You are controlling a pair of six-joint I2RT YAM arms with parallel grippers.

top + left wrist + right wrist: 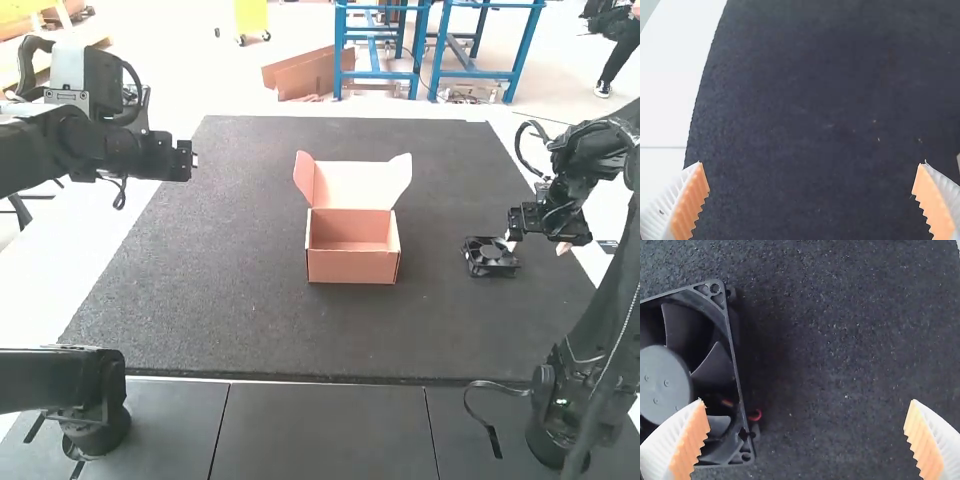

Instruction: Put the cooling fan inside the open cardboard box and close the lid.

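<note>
A black square cooling fan [489, 256] lies flat on the dark mat, to the right of the open cardboard box [352, 237]. The box stands near the mat's middle, its lid flap [352, 181] raised at the back. My right gripper [540, 240] hangs open just right of the fan; in the right wrist view the fan [687, 375] lies under one finger [682, 442], with bare mat between the pads. My left gripper [192, 158] is raised over the mat's far left part, well away from the box, and stands open with only mat [825, 115] beneath it.
The dark mat [230, 290] covers most of the table, with white table surface [60, 240] showing along its left and right edges. Both arm bases stand at the near edge. Bare mat lies between the box and the fan.
</note>
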